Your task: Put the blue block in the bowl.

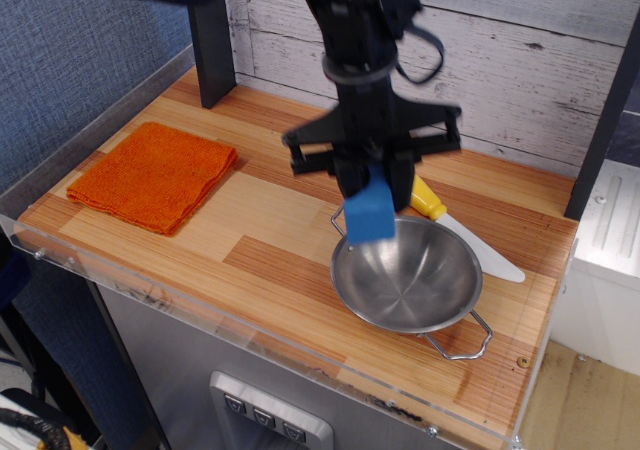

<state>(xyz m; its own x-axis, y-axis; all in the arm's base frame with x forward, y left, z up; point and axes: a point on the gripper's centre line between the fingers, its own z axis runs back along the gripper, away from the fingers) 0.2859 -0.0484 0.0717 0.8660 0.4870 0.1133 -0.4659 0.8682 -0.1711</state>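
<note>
My gripper point(372, 192) is shut on the blue block point(371, 213) and holds it in the air over the left rim of the bowl point(407, 275). The bowl is a shiny steel one with two wire loop handles. It stands on the wooden counter at the right front and is empty. The arm comes down from the top of the view and hides part of the back wall. The block hangs below the fingers, its lower edge just above the bowl's far-left rim.
A yellow-handled knife point(430, 202) lies behind the bowl, its blade pointing right. A folded orange cloth point(152, 176) lies at the left of the counter. A dark post point(208, 40) stands at the back left. A clear plastic lip runs along the counter's front edge.
</note>
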